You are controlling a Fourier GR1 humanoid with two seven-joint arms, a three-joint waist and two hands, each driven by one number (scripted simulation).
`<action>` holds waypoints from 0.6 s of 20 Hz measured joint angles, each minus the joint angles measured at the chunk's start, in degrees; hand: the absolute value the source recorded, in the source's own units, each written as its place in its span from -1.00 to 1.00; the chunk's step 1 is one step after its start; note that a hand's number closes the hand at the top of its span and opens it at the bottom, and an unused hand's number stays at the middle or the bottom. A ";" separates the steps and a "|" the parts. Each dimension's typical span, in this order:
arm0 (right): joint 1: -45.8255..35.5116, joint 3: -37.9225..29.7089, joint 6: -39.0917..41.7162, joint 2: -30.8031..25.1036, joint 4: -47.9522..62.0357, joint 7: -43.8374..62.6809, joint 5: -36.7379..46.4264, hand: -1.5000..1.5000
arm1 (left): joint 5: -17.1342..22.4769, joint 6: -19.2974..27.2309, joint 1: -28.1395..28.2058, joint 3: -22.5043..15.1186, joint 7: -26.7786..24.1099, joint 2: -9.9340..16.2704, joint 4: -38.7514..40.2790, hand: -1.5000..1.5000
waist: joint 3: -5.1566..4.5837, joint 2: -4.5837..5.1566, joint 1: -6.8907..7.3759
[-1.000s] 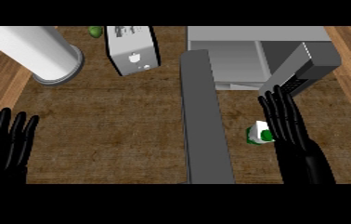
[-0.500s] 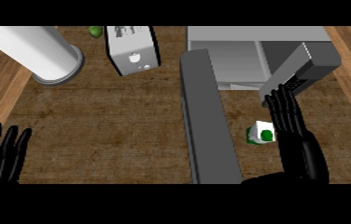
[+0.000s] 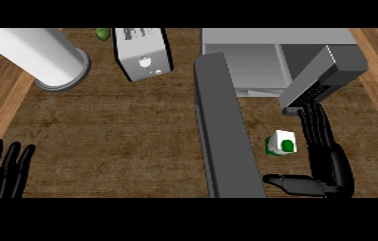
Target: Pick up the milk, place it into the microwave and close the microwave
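You are seeing the right hand (image 3: 329,161) lying at the lower right with its fingers (image 3: 313,122) stretching straight up the view and the thumb pointing out to the left, while the left hand (image 3: 13,169) is resting open at the lower left edge.

Near the worktop's (image 3: 118,125) back left corner we see a big white cylinder (image 3: 40,55) with a grey rim, standing upright. Just right of it stands a white toaster (image 3: 144,52), along the back edge. A small green fruit (image 3: 102,33) sits between them, at the back edge.
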 measured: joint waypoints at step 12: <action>-3.24 -5.00 5.43 -3.25 18.37 -13.83 0.77 -1.00 | -0.56 -0.84 2.29 -1.12 -0.94 -0.24 -1.34 -1.00 | 0.01 0.02 0.08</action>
